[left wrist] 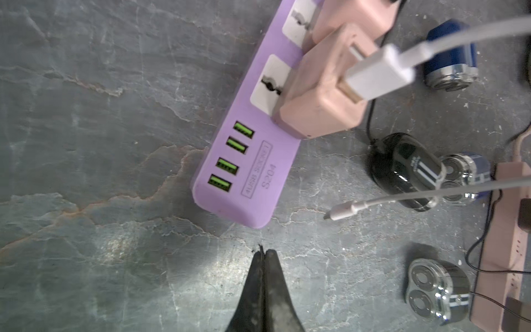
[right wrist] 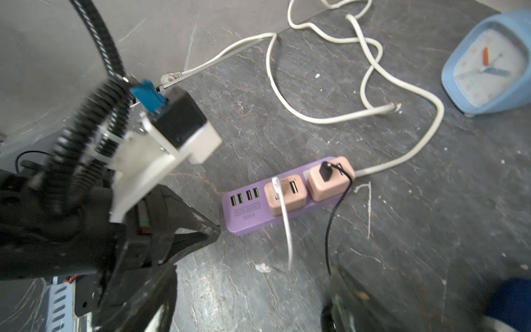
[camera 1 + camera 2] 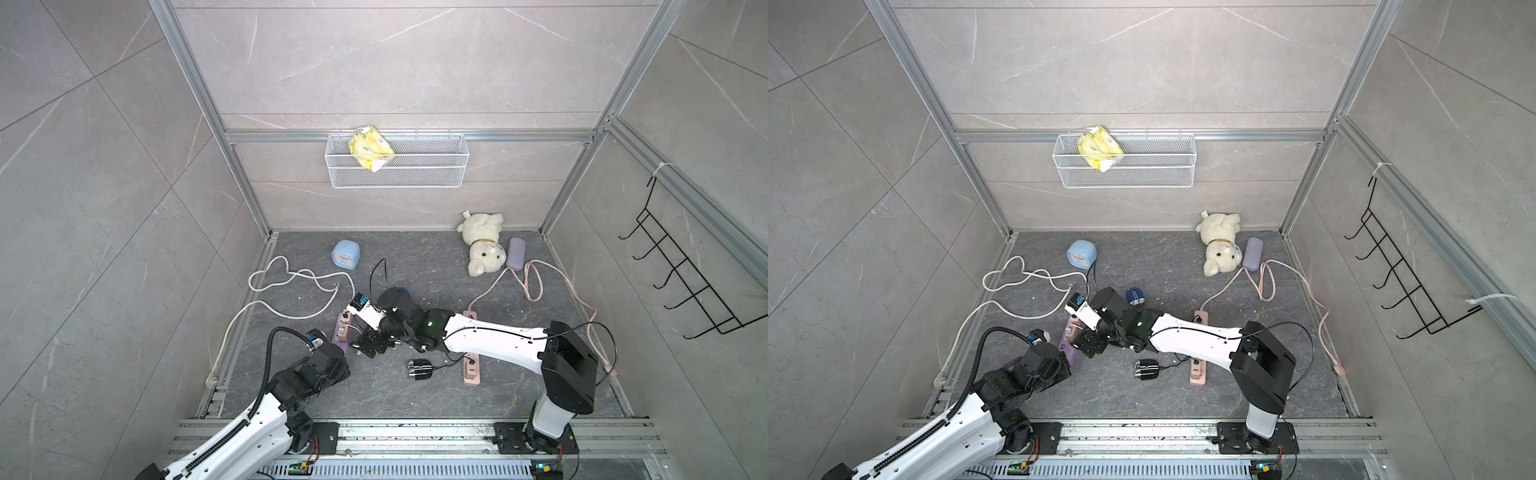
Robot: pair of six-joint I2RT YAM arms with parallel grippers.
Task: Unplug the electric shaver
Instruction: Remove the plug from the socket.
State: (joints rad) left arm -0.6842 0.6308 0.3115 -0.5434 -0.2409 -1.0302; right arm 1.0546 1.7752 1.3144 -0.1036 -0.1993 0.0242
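Electric shaver — a black one — lies on the dark bench, near the close end of the purple power strip but apart from it. Its black cord runs up to a black plug seated in a pink adapter on that strip, so it is plugged in. In both top views the right arm hides the shaver.

The left claw is clenched, fingertips pressed together on nothing, its tip just short of the strip's end. The right claw hangs over the bench beside the strip, spread wide and empty; it shows only as a blur in the right wrist view.

A white cable sits in the other pink adapter. Farther off lie a blue shaver and a second black shaver, the latter wired to a pink power strip. A pale blue clock and a white plush toy sit toward the back of the bench, well apart from both claws.
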